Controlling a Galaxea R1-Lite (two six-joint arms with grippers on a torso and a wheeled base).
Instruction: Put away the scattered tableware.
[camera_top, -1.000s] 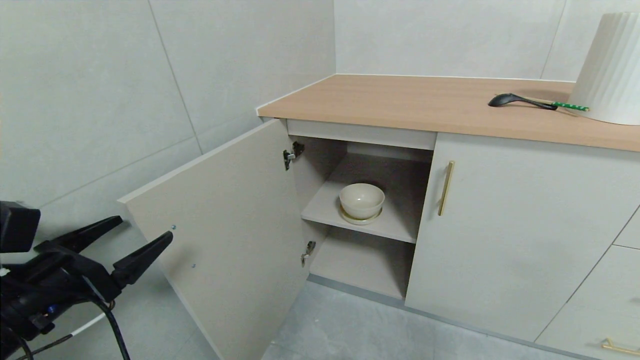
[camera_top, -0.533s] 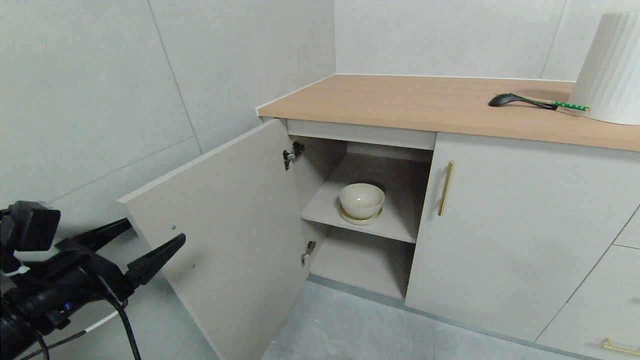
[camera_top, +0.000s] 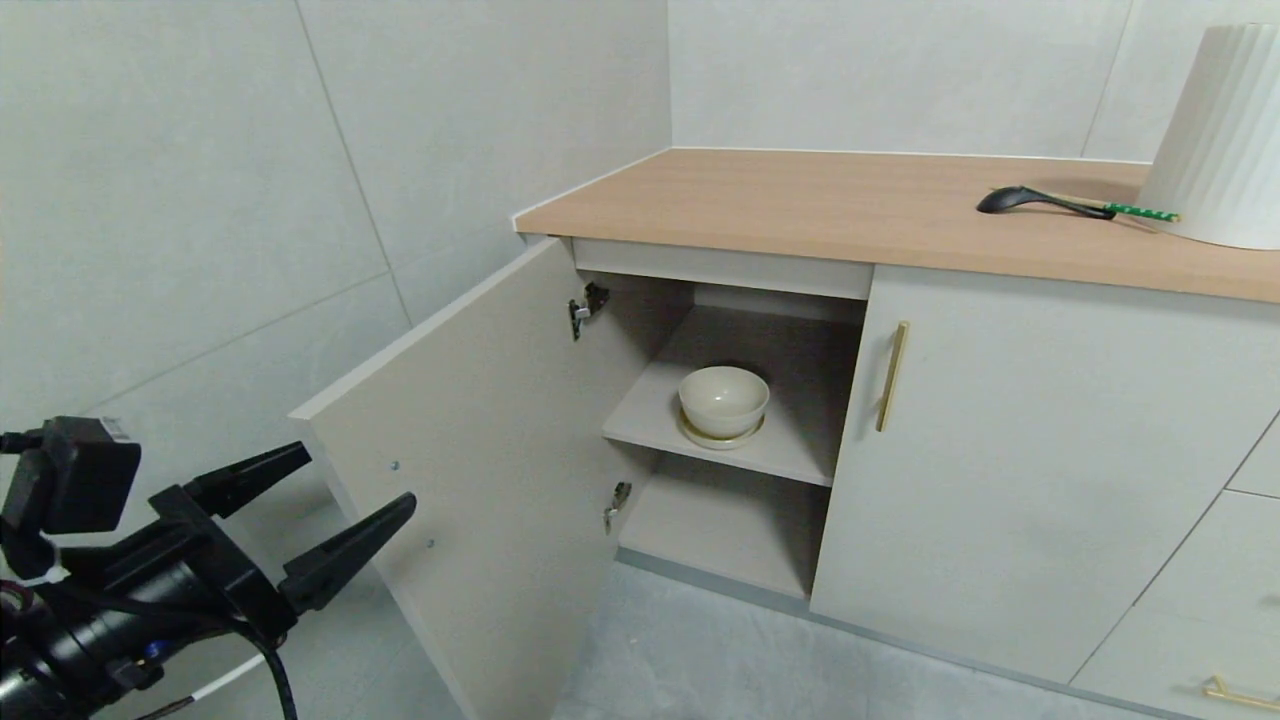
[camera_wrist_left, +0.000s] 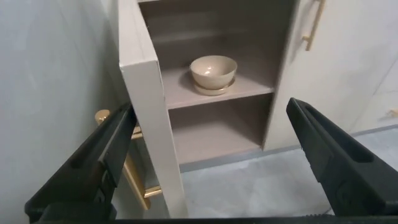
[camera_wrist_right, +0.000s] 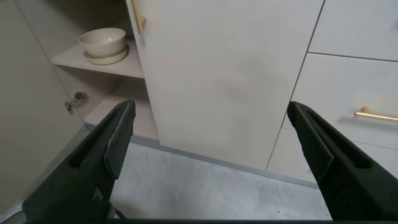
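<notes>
A cream bowl (camera_top: 724, 398) sits on a small plate (camera_top: 716, 438) on the upper shelf of the open cabinet, also seen as the bowl (camera_wrist_left: 213, 70) and bowl (camera_wrist_right: 102, 41). On the wooden countertop (camera_top: 800, 205) at the far right lie a black spoon (camera_top: 1012, 199) and green-tipped chopsticks (camera_top: 1138, 212). My left gripper (camera_top: 358, 478) is open at the free edge of the cabinet door (camera_top: 490, 430). In the left wrist view that door edge (camera_wrist_left: 149, 124) stands between the spread fingers of the left gripper (camera_wrist_left: 210, 109), close to one finger. My right gripper (camera_wrist_right: 210, 107) is open, low before the shut door.
A tall white ribbed container (camera_top: 1222, 140) stands on the counter at the right. The right cabinet door (camera_top: 1010, 450) with its gold handle (camera_top: 891, 376) is shut. The open door's gold handle (camera_wrist_left: 134, 180) is on its outer face. Tiled wall lies left, grey floor below.
The open cabinet door has swung partway toward the cabinet. My left gripper has moved rightward along with the door's edge, still open.
</notes>
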